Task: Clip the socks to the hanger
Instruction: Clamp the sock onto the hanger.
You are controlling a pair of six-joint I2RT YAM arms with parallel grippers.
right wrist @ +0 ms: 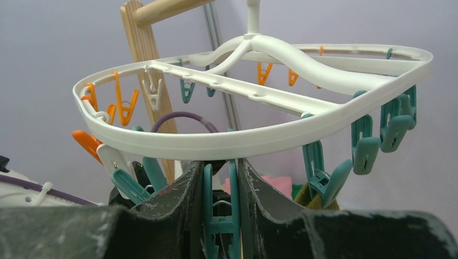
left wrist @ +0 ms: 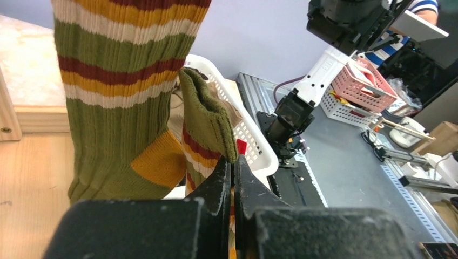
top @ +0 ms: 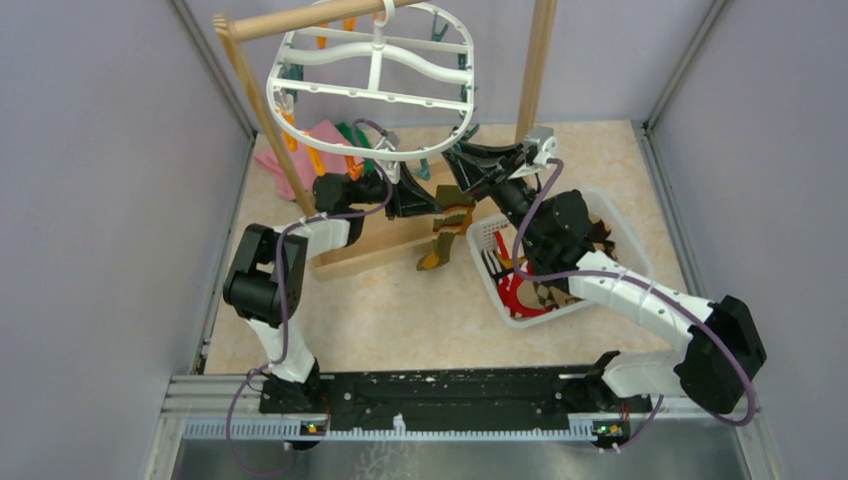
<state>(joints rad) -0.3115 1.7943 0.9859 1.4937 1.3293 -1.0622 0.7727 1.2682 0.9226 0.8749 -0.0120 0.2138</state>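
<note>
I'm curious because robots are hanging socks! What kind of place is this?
Probably a robot test lab, not a home: black-and-white robot arms bolted to a metal rail between grey walls, a white plastic oval hanger with teal and orange clips on a wooden pole rack, and a cluttered grey workbench.

My left arm [top: 262, 285] folds at the elbow and reaches forward. Its left gripper [left wrist: 233, 162] is clamped tight on the striped sock [left wrist: 119, 108]. My right arm [top: 640, 300] stretches up toward centre, its right gripper [right wrist: 220, 164] pinching a teal clip [right wrist: 219, 216].
</note>
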